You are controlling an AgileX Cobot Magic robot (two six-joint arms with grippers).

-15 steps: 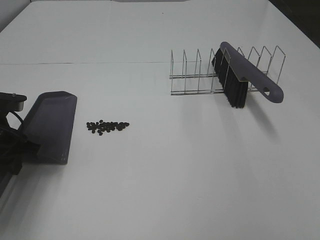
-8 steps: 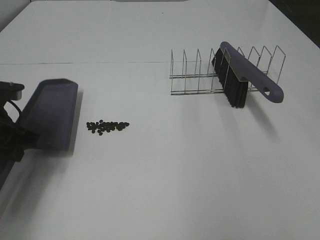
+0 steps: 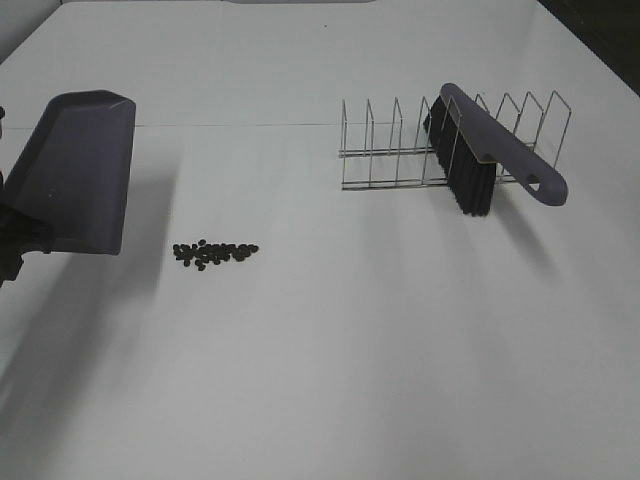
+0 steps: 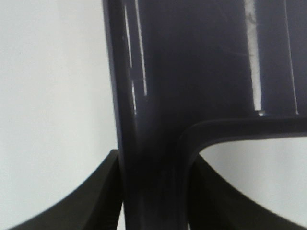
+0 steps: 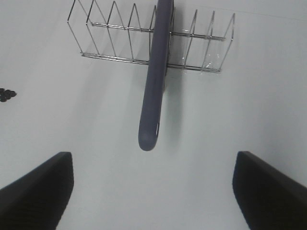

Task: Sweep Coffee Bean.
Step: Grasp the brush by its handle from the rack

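A small pile of dark coffee beans point(image 3: 214, 253) lies on the white table point(image 3: 330, 360) at the left of middle; its edge also shows in the right wrist view point(image 5: 6, 94). My left gripper point(image 4: 153, 201) is shut on the handle of a dark purple dustpan point(image 3: 75, 170), held above the table to the left of and behind the beans. The pan fills the left wrist view point(image 4: 201, 62). A purple brush point(image 3: 495, 150) with black bristles rests in a wire rack point(image 3: 385, 150) at the back right. My right gripper point(image 5: 153, 201) is open and empty, high up and pointing down toward the brush handle point(image 5: 154, 86).
The wire rack point(image 5: 120, 33) has several upright dividers, and the brush handle sticks out past its front. A thin seam line point(image 3: 230, 125) crosses the table behind the beans. The dustpan casts a shadow on the table beside the beans.
My left gripper has lifted the dustpan off the table and carried it up. The beans, brush and rack have not moved.
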